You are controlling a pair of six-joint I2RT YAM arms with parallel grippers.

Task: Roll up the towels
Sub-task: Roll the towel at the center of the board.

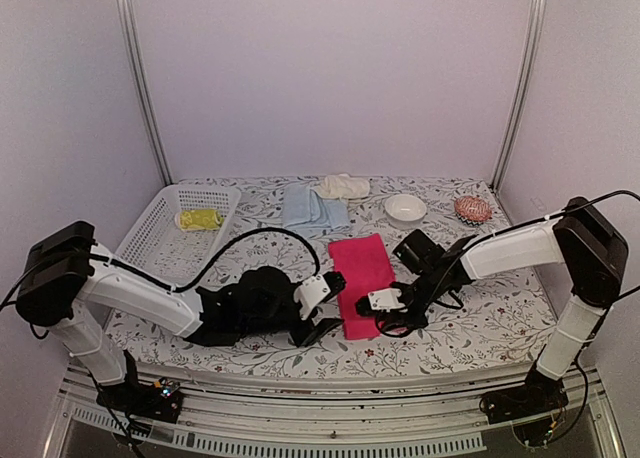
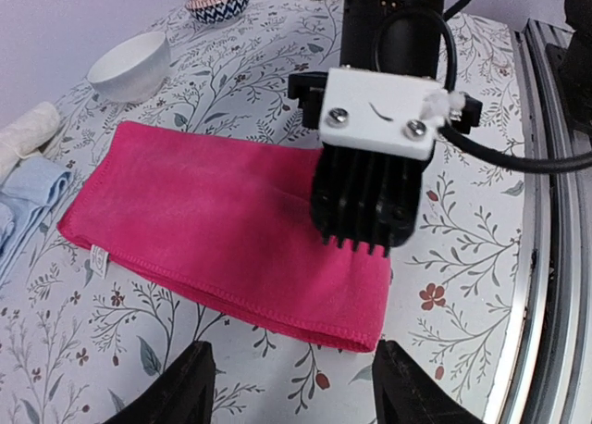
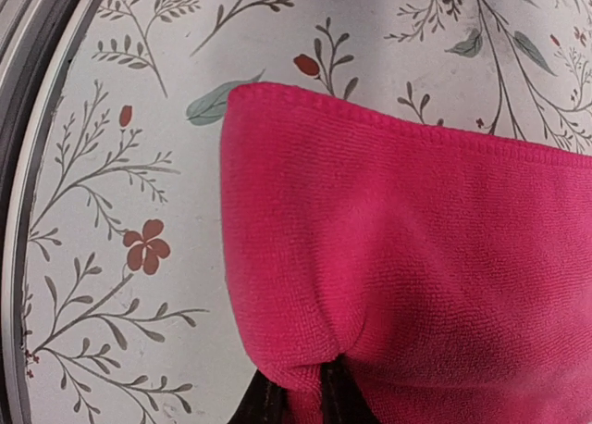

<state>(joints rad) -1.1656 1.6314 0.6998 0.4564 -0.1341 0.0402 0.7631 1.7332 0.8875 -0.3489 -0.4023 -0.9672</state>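
Nearest the lens in the right wrist view: hem of the hot pink cloth towel [image 3: 416, 257], puckered where the right hand [image 3: 301, 401] has closed on it, two dark fingers [image 3: 264, 401] pinching the cloth at the bottom of the frame. In the top view this towel [image 1: 360, 263] lies flat as a folded strip at centre frame on the floral-print surface [image 1: 470, 318], with the right hand [image 1: 392, 320] at its lower right edge. The left hand [image 2: 301, 396] is open and empty, fingers spread just short of the towel's lower edge in its own view. Judgement: the roll is only at its start, edge gripped and no turn made yet. The next move calls for lifting the pinched hem and curling it over onto the cloth, with the left hand pressing or tucking the other side so the roll stays even. Upper left: white plastic lattice basket [image 1: 165, 228] holding the yellow-green towel [image 1: 200, 219]. Top centre: light blue towel [image 1: 310, 208], cream towel [image 1: 343, 186]. White bowl [image 1: 405, 208] and small patterned bowl [image 1: 472, 210] sit upper right. The blue towel and white bowl lie near the pink strip's far end and may crowd the roll's finish.
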